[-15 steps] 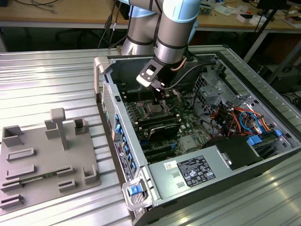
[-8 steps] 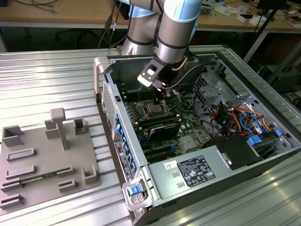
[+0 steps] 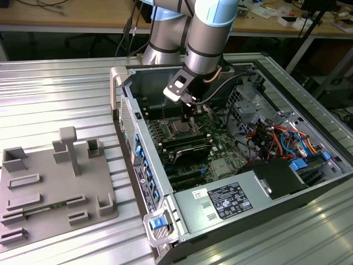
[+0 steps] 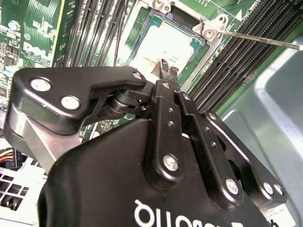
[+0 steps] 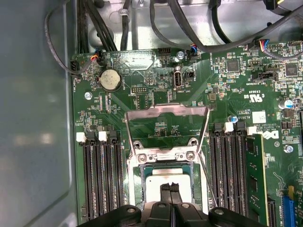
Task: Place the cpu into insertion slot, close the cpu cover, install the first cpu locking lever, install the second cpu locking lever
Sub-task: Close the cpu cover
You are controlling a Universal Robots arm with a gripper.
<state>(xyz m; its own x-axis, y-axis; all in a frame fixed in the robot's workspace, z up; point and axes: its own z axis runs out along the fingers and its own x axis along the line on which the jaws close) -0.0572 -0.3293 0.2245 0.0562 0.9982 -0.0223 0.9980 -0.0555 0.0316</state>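
The cpu [image 5: 163, 182] lies flat in the insertion slot [image 5: 138, 187], silver face up; it also shows in the second wrist view [image 4: 163, 40]. The cpu cover [image 5: 165, 110] stands swung open on its hinge, and the green board shows through its cut-out. A thin wire locking lever [image 5: 204, 168] runs along one side of the socket and sticks out free in the second wrist view [image 4: 258, 38]. My gripper [image 5: 170, 189] is shut with nothing between its black fingers, tips just over the cpu's face. In the exterior view the gripper [image 3: 190, 110] hangs inside the computer case above the socket [image 3: 181, 128].
Long black memory slots [image 5: 99, 179] flank the socket on both sides. A coin battery [image 5: 110, 79] and cable bundles [image 5: 156, 23] lie beyond the cover. The case walls [image 3: 129, 118], drive cage [image 3: 248, 105] and power supply [image 3: 231, 201] surround the board. A grey fixture plate [image 3: 49, 187] lies at the exterior view's left.
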